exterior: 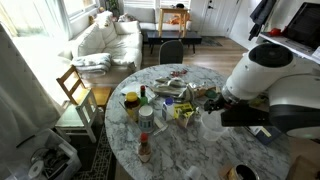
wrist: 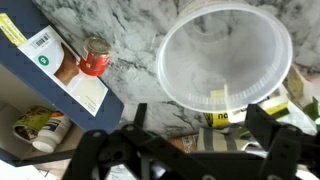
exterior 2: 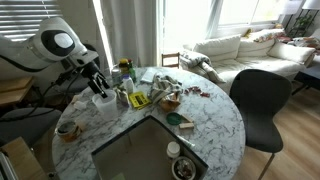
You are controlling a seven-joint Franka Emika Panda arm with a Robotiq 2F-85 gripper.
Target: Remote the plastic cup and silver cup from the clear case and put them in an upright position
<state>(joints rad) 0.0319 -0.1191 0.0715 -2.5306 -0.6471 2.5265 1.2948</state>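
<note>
Hand (wrist: 200, 135) open, fingers (wrist: 268, 128) spread wide along the bottom of the wrist view, nothing gripped between them. Poised above the clear case (wrist: 225, 60), not touching it as far as can be told. Case upright on the marble tabletop (wrist: 130, 25): mouth turned straight up at the camera, round rim seen as a near-full circle, axis vertical, flat bottom down. Through the translucent wall, only blurred marble and a yellowish patch at the near rim; contents cannot be made out. Just beside the near rim, under the fingers, a yellow packet (wrist: 228, 118). Off to the side, a blue box (wrist: 70, 85) lying flat, with a red-capped bottle (wrist: 93, 62) at its edge.

In both exterior views, the case (exterior: 211, 124) (exterior 2: 103, 101) as a pale whitish shape directly below the hand (exterior: 213, 106) (exterior 2: 100, 86), on the part of the tabletop (exterior: 200, 150) (exterior 2: 215, 120) nearest the arm (exterior: 265, 80), beside the clutter (exterior: 160, 105) of bottles and packets at the middle. Too small there to tell any tilt.
</note>
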